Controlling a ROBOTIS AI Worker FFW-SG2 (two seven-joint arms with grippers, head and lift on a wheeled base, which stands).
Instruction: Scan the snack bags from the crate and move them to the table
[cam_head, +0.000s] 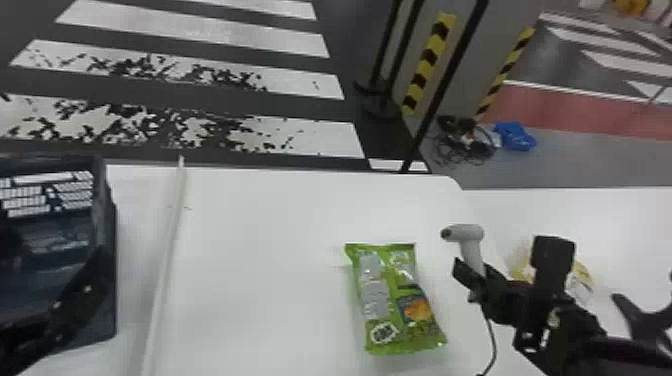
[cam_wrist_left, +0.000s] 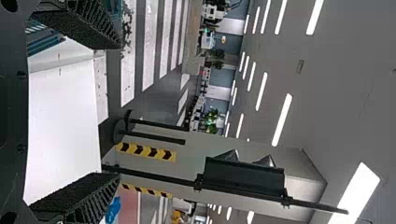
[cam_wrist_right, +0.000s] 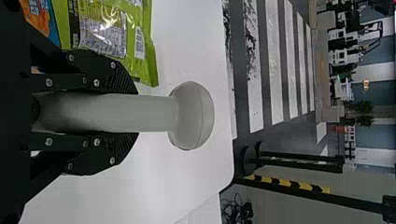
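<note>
One dark blue-grey plastic crate with slotted walls (cam_head: 108, 210) sits between eight and nine o'clock in the head view. Across it, at eight o'clock, shows the left gripper (cam_head: 82, 295); its two black fingers stand wide apart in its own wrist view, with nothing between them. Toward ten o'clock, beyond the white table (cam_head: 260, 220), the dark floor bears broad white stripes (cam_head: 200, 37), two of them speckled with black. A long, thin white strip (cam_head: 167, 250) runs along the table just beside the crate, from nine toward seven o'clock. The green, glossy snack bag (cam_head: 390, 300) lies flat at five o'clock on the table, apart from both grippers. At one o'clock stands a grey block with yellow-and-black hazard tape (cam_head: 430, 65). Around four o'clock, the right gripper (cam_head: 474, 281) has its fingers closed around the handle of a pale grey handheld scanner (cam_head: 462, 234). The scanner's dark-tipped head faces nine o'clock, and its grey cable (cam_head: 492, 332) hangs toward six. Also near four o'clock, a yellow-and-white bag (cam_head: 581, 276) shows partly behind the right arm. Between two and three o'clock, a bright blue crumpled item (cam_head: 516, 136) lies on the floor beside tangled dark cables (cam_head: 465, 145).
</note>
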